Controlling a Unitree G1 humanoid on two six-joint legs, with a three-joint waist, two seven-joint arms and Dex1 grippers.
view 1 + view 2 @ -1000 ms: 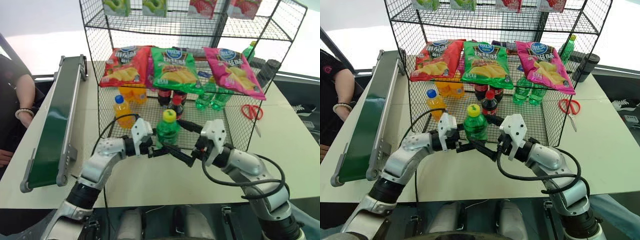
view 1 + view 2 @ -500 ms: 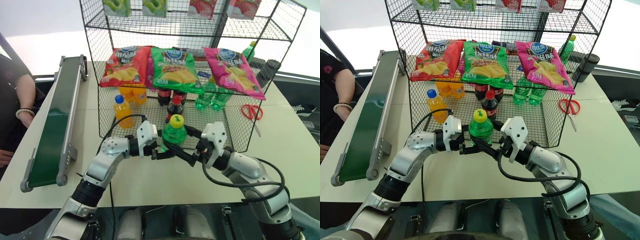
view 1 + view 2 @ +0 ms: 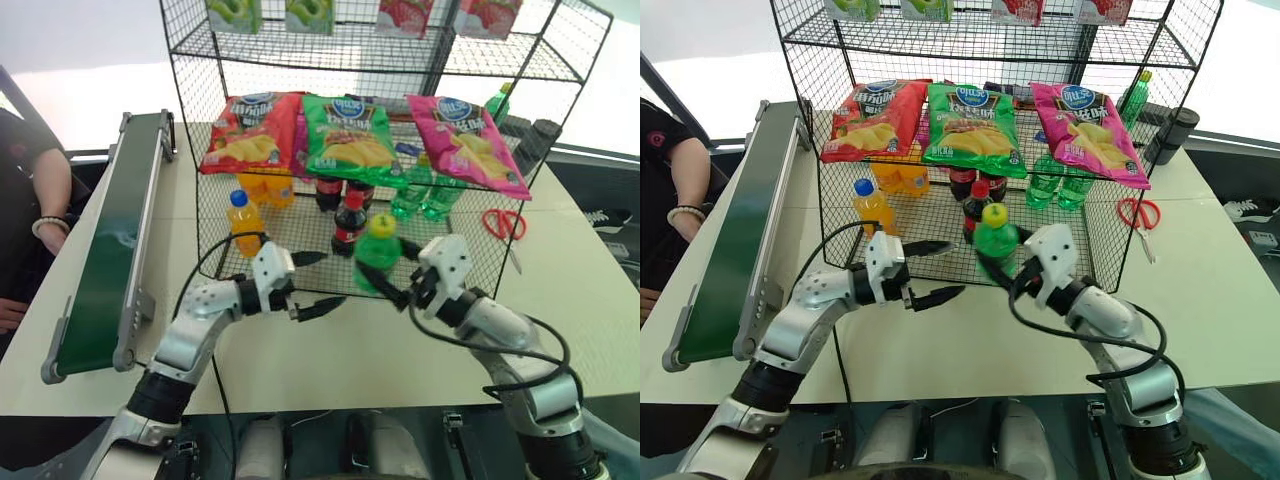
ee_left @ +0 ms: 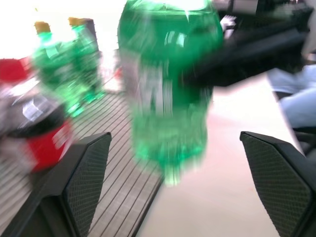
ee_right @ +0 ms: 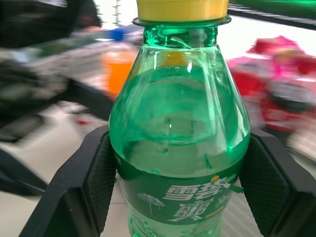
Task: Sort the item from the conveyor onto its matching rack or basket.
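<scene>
Having passed from one hand to the other, the green soda bottle (image 3: 996, 243) now sits clamped in the right gripper (image 3: 1012, 272), lifted before the wire rack's (image 3: 1095, 250) lowest basket; the left gripper (image 3: 930, 270) has let go, fingers spread wide and empty, so placing comes next

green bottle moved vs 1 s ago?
Yes. The green bottle, in the right gripper, shifted right along the wire rack front, past the cola bottle.

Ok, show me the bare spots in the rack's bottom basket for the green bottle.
Bare mesh lies at the bottom basket's front right, ahead of the two green bottles. Another strip lies between the orange bottle and cola bottle. The back row is crowded.
</scene>
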